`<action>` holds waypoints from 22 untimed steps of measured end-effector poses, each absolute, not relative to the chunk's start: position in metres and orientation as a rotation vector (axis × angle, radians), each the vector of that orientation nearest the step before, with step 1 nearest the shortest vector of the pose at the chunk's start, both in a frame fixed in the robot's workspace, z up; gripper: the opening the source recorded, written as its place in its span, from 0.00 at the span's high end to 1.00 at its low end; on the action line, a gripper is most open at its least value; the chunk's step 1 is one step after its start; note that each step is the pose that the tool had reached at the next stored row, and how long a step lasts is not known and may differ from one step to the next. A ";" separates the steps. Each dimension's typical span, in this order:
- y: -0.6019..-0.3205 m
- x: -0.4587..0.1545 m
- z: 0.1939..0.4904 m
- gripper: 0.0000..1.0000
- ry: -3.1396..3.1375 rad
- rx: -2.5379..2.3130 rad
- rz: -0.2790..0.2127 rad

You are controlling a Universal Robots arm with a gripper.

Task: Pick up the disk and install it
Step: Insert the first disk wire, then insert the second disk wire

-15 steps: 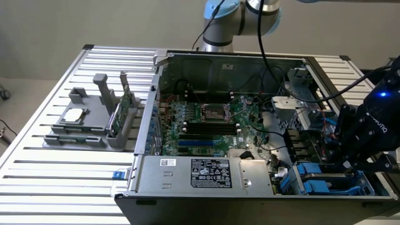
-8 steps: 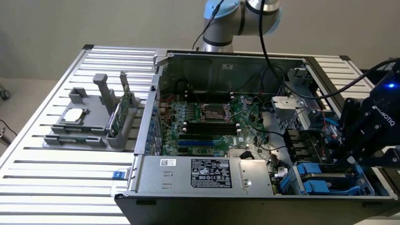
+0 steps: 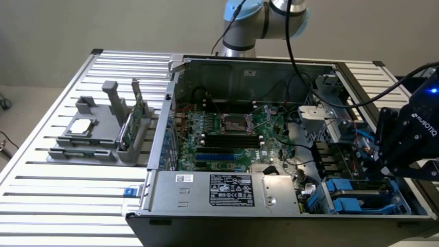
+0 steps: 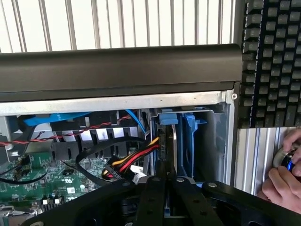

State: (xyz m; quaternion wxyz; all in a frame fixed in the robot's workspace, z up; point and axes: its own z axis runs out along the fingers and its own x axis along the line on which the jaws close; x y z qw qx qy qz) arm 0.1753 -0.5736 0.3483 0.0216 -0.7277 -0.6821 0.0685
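At the exterior view's right, the black gripper hangs over the drive bays in the corner of an open computer case. The wrist view shows what that angle hides. The gripper sits right at the near edge of the disk. The disk stands on edge in its blue carrier, inside a bay against the case's outer wall. Whether the gripper is clamped on the disk or only resting against it cannot be told from either view.

Just beside the disk, a red, yellow and black cable bundle curves down towards the green motherboard. Beyond the case wall the wrist view picks up a black keyboard and a person's hand on a small round object, cut off at the frame edge.

The exterior view gives the wider layout. The motherboard fills the case floor, and a labelled power supply lies across the near side. The grey robot arm rises behind the case. Well apart, at the exterior view's left, a grey holder carries a small silver chip lying flat and a green circuit card standing on edge.

Everything rests on a slatted aluminium table in front of a plain beige wall. The disk's label and flat faces are not visible.
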 end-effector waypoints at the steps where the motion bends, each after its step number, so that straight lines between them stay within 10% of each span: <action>1: -0.574 0.176 0.348 0.89 -2.113 -2.254 0.214; 22: -0.575 0.179 0.343 0.89 -2.125 -2.268 0.154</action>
